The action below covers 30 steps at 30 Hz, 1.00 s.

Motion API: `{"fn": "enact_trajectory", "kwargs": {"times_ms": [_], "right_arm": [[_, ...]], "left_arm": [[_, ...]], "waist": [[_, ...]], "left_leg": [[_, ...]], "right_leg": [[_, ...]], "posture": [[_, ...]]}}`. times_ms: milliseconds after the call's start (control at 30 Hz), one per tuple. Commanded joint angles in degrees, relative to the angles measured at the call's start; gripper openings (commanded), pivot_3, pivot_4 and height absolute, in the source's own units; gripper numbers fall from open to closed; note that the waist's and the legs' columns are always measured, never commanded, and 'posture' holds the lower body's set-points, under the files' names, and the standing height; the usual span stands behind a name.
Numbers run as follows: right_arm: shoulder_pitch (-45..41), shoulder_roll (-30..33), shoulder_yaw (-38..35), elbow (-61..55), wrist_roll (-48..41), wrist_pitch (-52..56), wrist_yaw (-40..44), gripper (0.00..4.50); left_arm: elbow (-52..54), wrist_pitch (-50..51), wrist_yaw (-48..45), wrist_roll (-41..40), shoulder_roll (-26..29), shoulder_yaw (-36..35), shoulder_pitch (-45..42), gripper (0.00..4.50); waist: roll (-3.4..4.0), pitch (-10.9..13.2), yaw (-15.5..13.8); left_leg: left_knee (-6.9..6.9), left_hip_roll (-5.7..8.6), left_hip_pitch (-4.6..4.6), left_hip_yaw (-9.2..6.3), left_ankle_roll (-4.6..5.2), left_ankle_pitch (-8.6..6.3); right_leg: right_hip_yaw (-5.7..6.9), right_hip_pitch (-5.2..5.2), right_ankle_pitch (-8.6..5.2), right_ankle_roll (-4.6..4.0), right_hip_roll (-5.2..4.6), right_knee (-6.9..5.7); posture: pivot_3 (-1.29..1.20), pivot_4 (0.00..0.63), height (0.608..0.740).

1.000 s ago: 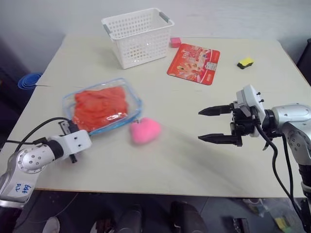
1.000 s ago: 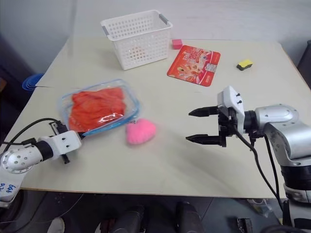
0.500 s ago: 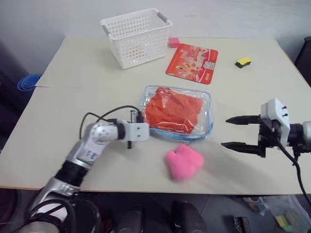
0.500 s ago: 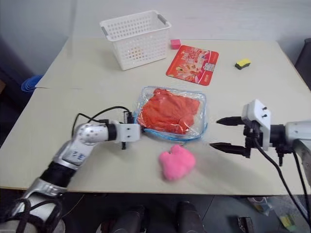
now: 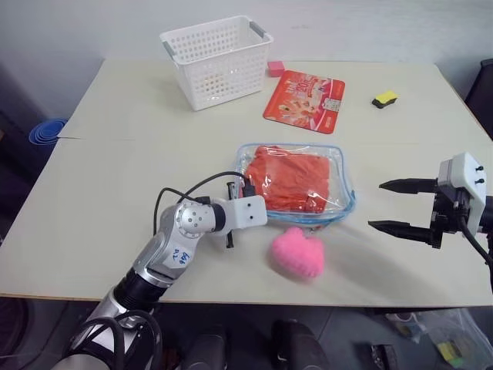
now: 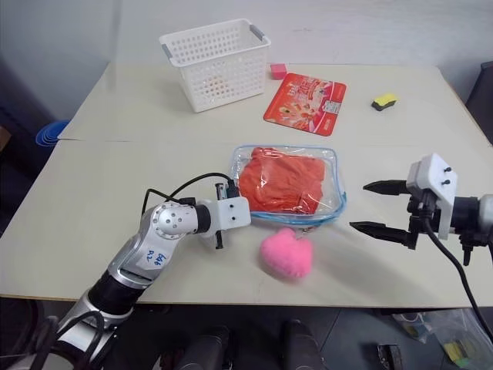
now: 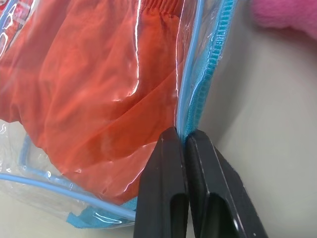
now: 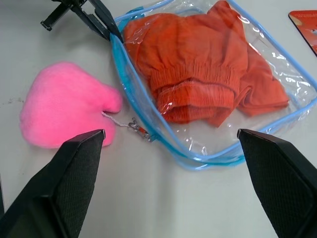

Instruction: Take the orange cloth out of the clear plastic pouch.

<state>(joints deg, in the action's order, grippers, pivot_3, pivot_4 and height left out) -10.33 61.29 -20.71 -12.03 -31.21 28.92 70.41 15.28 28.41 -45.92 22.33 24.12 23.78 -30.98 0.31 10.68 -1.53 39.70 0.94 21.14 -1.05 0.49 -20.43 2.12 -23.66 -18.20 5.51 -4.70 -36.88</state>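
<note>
The pouch (image 5: 296,183) lies flat near the middle of the desk (image 5: 115,162), with the cloth (image 5: 296,179) inside it, wrinkled, its gathered hem toward the edge nearest the heart (image 5: 297,252). The heart sits at about 6 o'clock from the pouch, just beside its blue edging; a thin string and small tag lie between them, though whether the tag touches the pouch is hard to tell.

The left arm reaches in from the desk's near-left, elbow bent, forearm running toward 3 o'clock and tipped slightly down. Its pincer (image 7: 185,141) is pressed together on the pouch's blue zipper edge at the corner nearest the arm, at about 8 o'clock on the pouch; the wrist view shows the two black fingers (image 7: 163,188) pinching the edging between them.

The right arm comes in from the desk's right edge, at about 4 o'clock from the pouch and well apart from it. Its pincer (image 5: 389,206) is spread wide and holds nothing, fingers pointing toward 9 o'clock, one above the other and nearly level over bare desk.

At the far side, a white basket (image 5: 216,58) stands at about 11 o'clock from the pouch, a pink block (image 5: 276,68) just beside it, a red packet (image 5: 304,100) at 12 o'clock, and a yellow block (image 5: 386,99) at 2 o'clock.
</note>
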Motion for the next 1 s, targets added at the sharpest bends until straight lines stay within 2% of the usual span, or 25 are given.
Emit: {"fn": "enact_trajectory", "kwargs": {"times_ms": [33, 300, 400, 433, 533, 633, 700, 767, 933, 1000], "right_arm": [[-1.7, 1.3, -0.2, -0.6, 0.3, -1.1, -0.3, 4.5], [-3.8, 0.8, 2.4, 1.4, 1.9, -2.9, 0.1, 4.5], [-3.2, 1.0, 4.5, 2.5, 5.2, -7.2, 0.7, 4.5], [-3.0, 1.0, 5.0, 2.9, 6.1, -8.5, 1.0, 4.5], [-2.9, 1.0, 6.6, 4.8, 8.8, -12.8, 2.1, 4.5], [-4.2, 0.9, 8.3, 7.2, 11.0, -16.9, 2.9, 4.5], [-5.8, 1.0, 10.1, 9.6, 13.5, -20.8, 3.4, 4.5], [-6.7, 1.1, 11.5, 11.2, 15.1, -23.5, 3.9, 4.5], [-8.7, 0.4, 14.3, 12.9, 17.6, -27.7, 4.5, 4.5], [-9.3, 0.2, 15.2, 13.4, 18.7, -29.3, 4.1, 4.5]], "left_arm": [[1.3, -1.7, 0.9, -0.5, 1.2, -1.3, 0.3, 0.71], [3.9, 2.9, 0.5, -4.2, 0.7, -3.9, 1.4, 3.13], [7.8, 6.2, -2.7, -9.3, 3.5, -9.8, 3.6, 3.98], [8.9, 6.6, -3.9, -11.3, 4.5, -11.4, 4.2, 3.98], [13.2, 9.7, -11.7, -24.2, 7.0, -19.3, 4.8, 3.98], [13.6, 11.4, -18.7, -34.2, 9.0, -21.5, 2.3, 3.98], [11.2, 10.3, -23.5, -37.9, 8.7, -17.6, -1.5, 3.98], [8.8, 8.0, -26.3, -38.1, 7.8, -11.9, -4.1, 3.98], [-3.8, -2.3, -28.2, -31.8, 2.4, 2.2, -8.7, 3.98], [-7.4, -6.0, -28.4, -29.9, 1.2, 5.0, -9.5, 3.98]], "waist": [[0.0, 0.0, 0.1], [0.0, 0.0, 0.0], [0.0, 0.0, 0.1], [0.0, 0.0, 0.2], [0.0, 0.0, 0.3], [0.01, 0.0, 0.2], [0.01, 0.0, 0.0], [0.01, 0.0, 0.0], [0.01, 0.0, 0.2], [0.01, 0.0, 0.5]], "left_leg": [[0.0, -0.01, 0.0, 0.0, 0.0, 0.0], [0.02, -0.01, 0.02, 0.0, -0.01, 0.0], [0.01, -0.01, 0.02, 0.0, 0.0, -0.01], [0.02, -0.04, 0.02, 0.0, -0.01, -0.01], [0.02, -0.11, 0.0, 0.03, -0.04, -0.01], [0.09, -0.1, 0.0, 0.01, -0.05, -0.02], [0.14, -0.08, 0.0, -0.02, -0.06, -0.02], [0.23, 0.0, 0.06, -0.09, -0.05, -0.03], [0.21, 0.04, 0.05, -0.03, -0.02, -0.04], [0.23, 0.01, 0.03, 0.03, -0.02, -0.04]], "right_leg": [[0.0, 0.0, 0.0, 0.0, 0.0, 0.0], [0.0, -0.01, 0.0, 0.0, -0.01, 0.01], [-0.01, -0.01, 0.0, 0.0, -0.02, 0.01], [-0.01, -0.01, 0.0, 0.0, -0.01, 0.0], [-0.04, -0.03, 0.0, 0.0, 0.02, -0.01], [-0.02, -0.01, 0.0, 0.0, -0.02, 0.02], [0.01, 0.03, 0.0, 0.0, -0.02, 0.04], [0.06, 0.05, 0.0, 0.0, -0.06, 0.16], [0.04, 0.08, 0.02, 0.04, 0.06, 0.06], [0.0, 0.05, 0.02, 0.04, 0.12, 0.0]], "posture": [[0.0, 0.15, 0.74], [0.0, 0.15, 0.74], [0.0, 0.15, 0.74], [0.0, 0.15, 0.74], [0.0, 0.15, 0.74], [0.0, 0.15, 0.74], [0.0, 0.15, 0.74], [0.0, 0.15, 0.74], [0.0, 0.15, 0.74], [0.0, 0.15, 0.74]]}}
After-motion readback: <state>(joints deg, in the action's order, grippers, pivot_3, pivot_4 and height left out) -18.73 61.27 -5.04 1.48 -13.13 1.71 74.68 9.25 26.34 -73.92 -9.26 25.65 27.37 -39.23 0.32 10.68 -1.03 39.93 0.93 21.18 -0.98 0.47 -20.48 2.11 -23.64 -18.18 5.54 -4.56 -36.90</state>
